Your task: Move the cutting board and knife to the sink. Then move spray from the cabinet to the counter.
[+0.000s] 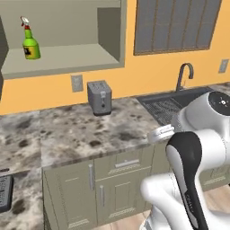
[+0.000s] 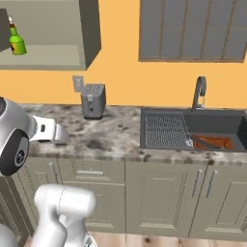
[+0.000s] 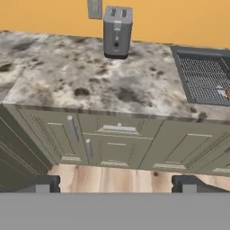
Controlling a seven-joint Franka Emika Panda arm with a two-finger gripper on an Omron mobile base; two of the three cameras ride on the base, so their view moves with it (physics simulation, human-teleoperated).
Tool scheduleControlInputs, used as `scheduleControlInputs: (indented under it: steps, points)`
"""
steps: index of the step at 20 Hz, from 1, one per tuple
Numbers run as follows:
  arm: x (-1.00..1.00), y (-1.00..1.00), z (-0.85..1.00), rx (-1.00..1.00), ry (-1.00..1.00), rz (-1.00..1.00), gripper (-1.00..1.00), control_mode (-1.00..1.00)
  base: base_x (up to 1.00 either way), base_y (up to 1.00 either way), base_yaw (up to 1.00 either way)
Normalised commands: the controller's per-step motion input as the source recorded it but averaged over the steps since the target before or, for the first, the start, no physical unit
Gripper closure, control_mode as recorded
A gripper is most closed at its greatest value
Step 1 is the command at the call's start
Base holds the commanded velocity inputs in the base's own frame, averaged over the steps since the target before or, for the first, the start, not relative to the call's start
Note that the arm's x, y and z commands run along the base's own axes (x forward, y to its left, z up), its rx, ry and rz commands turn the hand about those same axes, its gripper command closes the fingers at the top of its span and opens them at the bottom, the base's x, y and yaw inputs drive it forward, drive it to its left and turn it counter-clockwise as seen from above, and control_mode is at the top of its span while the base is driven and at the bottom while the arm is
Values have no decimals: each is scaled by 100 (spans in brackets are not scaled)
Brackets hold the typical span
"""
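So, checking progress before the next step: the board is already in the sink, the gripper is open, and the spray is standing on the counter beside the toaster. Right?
Not quite: the spray stands on the cabinet shelf, not on the counter, as the left base view shows. The board is in the sink and the gripper is open.

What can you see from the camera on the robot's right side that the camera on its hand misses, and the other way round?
The right base view alone takes in the green spray on the shelf of the wall cabinet, the curved faucet, the window shutter, and the reddish cutting board lying inside the sink. The hand view alone gives the gripper, its tips spread wide with nothing between them. Both share the toaster, the speckled counter, the ribbed drain rack and the lower cabinet doors.
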Motion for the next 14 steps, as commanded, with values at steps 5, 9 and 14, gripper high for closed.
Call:
scheduleControlInputs:
  steps: [5,9,14]
  points:
    - [0,0,0,0,0,0,-100,100,61,36,0]
    - [0,0,0,0,0,0,-100,100,67,41,0]
    - [0,0,0,0,0,0,-100,100,46,64,0]
